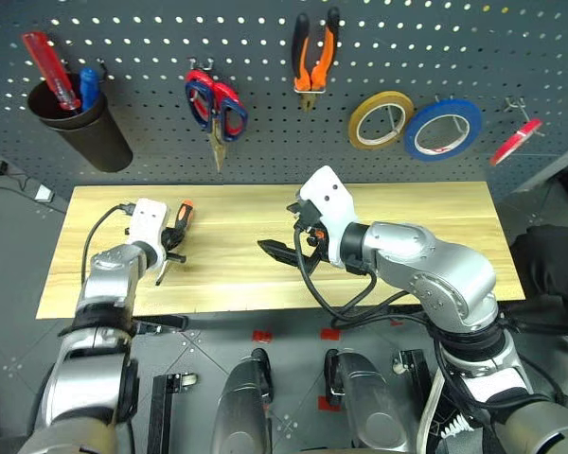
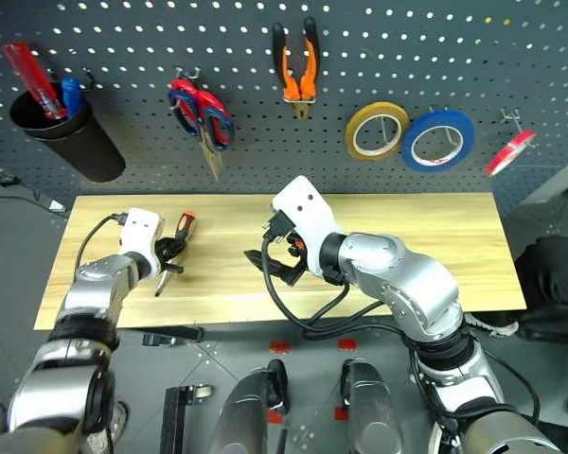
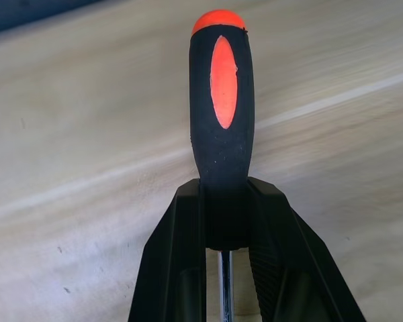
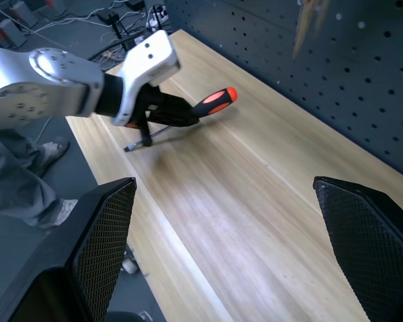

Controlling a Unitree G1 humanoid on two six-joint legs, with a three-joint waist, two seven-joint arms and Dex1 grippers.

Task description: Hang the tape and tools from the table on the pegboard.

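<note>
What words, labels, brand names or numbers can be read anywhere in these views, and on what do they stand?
None can be read: no print shows on the screwdriver, pliers, red-handled scissors, yellow roll, blue roll, red tape, black cup, pegboard or table.

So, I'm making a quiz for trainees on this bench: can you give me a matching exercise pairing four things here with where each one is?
Things:
1. screwdriver
2. pliers
3. yellow roll
4. red-handled screwdriver

Places:
A. standing in the black cup
B. hung on the pegboard beside the blue roll
C. gripped by the left gripper over the table
D. hung high on the pegboard, handles up

Pairs: 1-C, 2-D, 3-B, 4-A
</note>
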